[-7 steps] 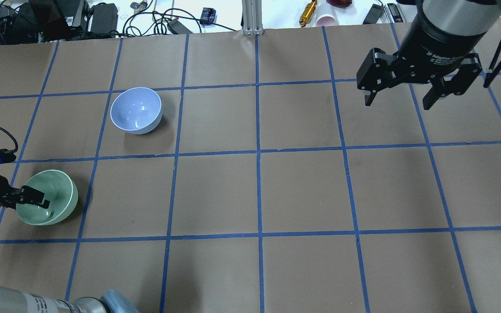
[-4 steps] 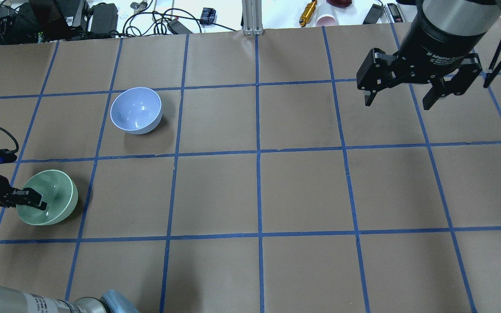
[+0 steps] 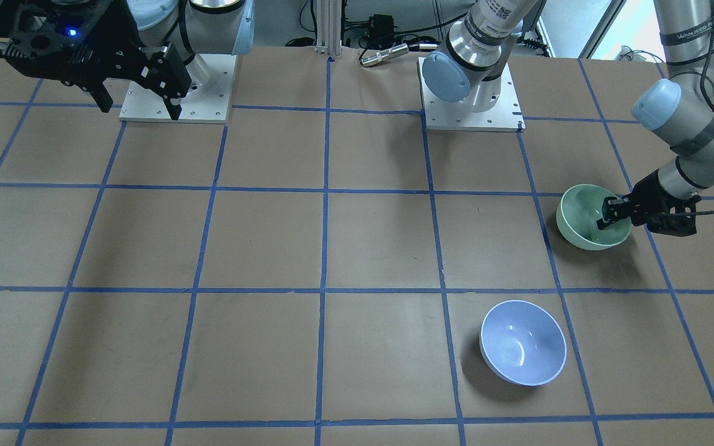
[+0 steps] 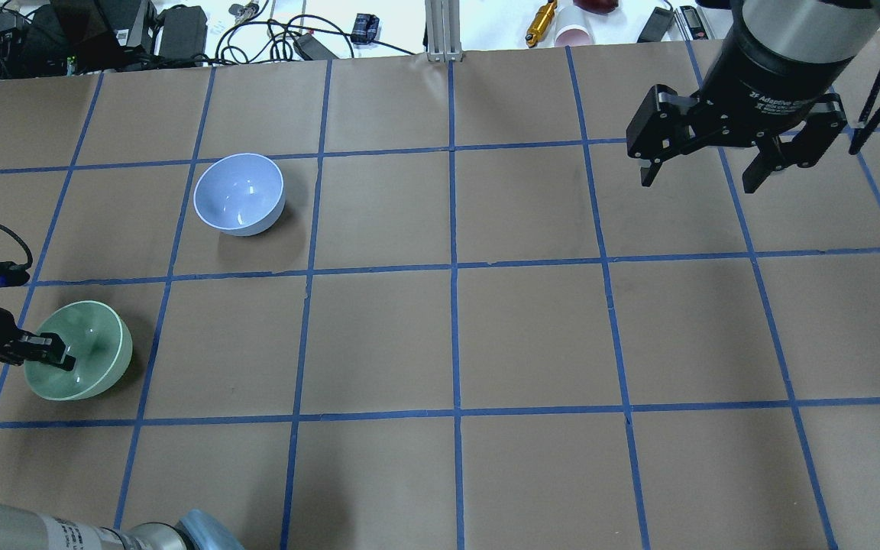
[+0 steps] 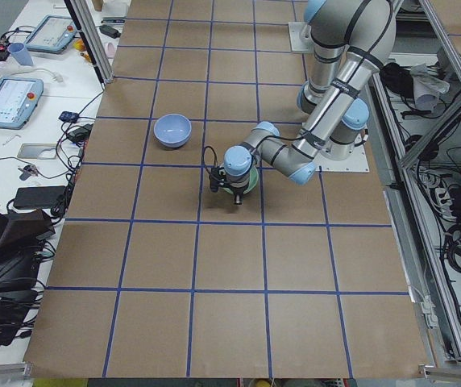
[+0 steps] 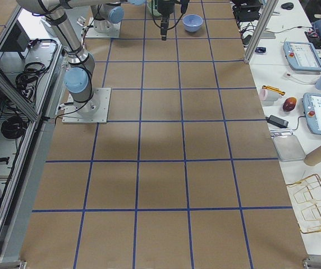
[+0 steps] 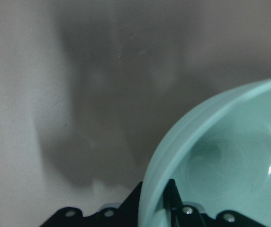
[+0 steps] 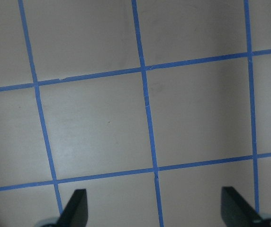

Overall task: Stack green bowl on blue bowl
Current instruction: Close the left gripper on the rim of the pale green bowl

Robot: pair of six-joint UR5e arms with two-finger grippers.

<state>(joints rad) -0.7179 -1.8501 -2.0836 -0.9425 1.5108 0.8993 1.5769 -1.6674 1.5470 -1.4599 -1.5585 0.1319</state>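
The green bowl point(image 4: 87, 342) sits at the table's left side, slightly tilted; it also shows in the front view point(image 3: 583, 214) and fills the left wrist view point(image 7: 221, 156). My left gripper point(image 4: 56, 357) is shut on its near rim, one finger inside and one outside point(image 7: 155, 201). The blue bowl point(image 4: 239, 192) stands upright and empty one square further from me and a little to the right point(image 3: 522, 342). My right gripper point(image 4: 697, 183) is open and empty, high above the table's far right point(image 8: 155, 208).
Brown paper point(image 4: 455, 336) with a blue tape grid covers the table. Cables, a cup and tools point(image 4: 554, 27) lie beyond the far edge. The arm bases point(image 3: 471, 93) stand on white plates at my side.
My left gripper's finger has drawn back from the green bowl's inside toward its rim and closed there. The bowl has shifted slightly left. The right arm has hardly moved.
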